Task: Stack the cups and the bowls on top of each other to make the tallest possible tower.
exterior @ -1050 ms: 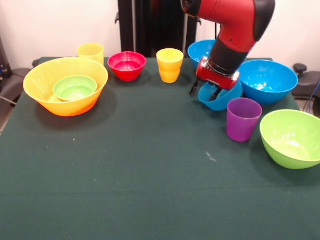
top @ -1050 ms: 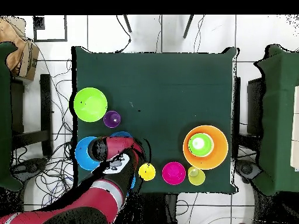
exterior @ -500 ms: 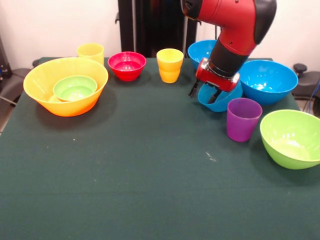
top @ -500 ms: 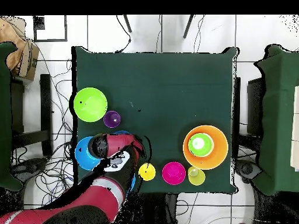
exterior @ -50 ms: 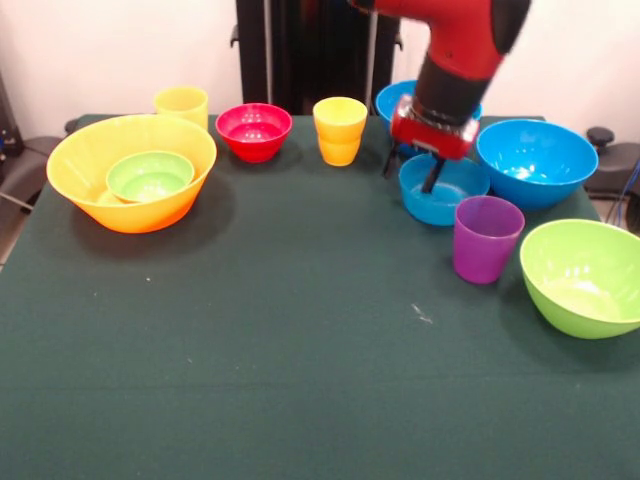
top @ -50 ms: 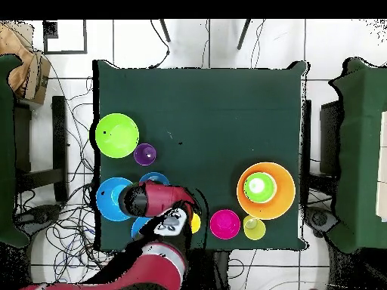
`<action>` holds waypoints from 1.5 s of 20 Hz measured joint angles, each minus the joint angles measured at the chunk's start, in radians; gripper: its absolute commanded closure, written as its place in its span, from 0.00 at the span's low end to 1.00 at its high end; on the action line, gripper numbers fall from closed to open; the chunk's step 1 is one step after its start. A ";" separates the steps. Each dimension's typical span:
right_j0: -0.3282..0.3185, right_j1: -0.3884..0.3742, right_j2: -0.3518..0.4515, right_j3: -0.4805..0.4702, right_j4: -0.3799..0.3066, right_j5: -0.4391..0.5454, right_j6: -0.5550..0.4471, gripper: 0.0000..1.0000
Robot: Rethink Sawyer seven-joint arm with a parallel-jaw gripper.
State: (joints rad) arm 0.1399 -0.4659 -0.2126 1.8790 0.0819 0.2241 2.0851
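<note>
My gripper [exterior @ -50 ms: 411, 173] hangs open over the left rim of the shallow blue bowl [exterior @ -50 ms: 445, 195], one finger inside and one outside; the bowl lies flat on the table. Right of it stands a large blue bowl [exterior @ -50 ms: 535, 160], and another blue bowl [exterior @ -50 ms: 394, 99] shows behind the arm. In front stand the purple cup [exterior @ -50 ms: 487, 238] and the lime green bowl [exterior @ -50 ms: 585, 275]. The tower, at far left, is the orange-yellow bowl [exterior @ -50 ms: 100, 205] with the small green bowl [exterior @ -50 ms: 150, 175] inside. Along the back stand a yellow cup [exterior @ -50 ms: 181, 103], the red bowl [exterior @ -50 ms: 253, 130] and a second yellow cup [exterior @ -50 ms: 339, 130].
From overhead the arm [top @ -50 ms: 151, 200] covers most of the shallow blue bowl [top @ -50 ms: 155, 179] and part of one yellow cup [top @ -50 ms: 196, 223]. Chairs stand at both sides of the green table [top @ -50 ms: 204, 113], with cables on the floor around it.
The shallow blue bowl was tilted up at the gripper and now lies flat. The arm has risen.
</note>
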 measured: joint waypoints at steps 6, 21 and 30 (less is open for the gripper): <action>-0.080 -0.126 0.036 0.141 -0.070 -0.031 0.000 0.00; -0.050 -0.147 0.055 0.188 -0.112 -0.032 0.000 0.00; 0.033 -0.037 0.056 0.113 -0.081 -0.032 0.000 0.00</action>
State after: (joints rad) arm 0.1731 -0.5028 -0.1561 1.9925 0.0013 0.1918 2.0851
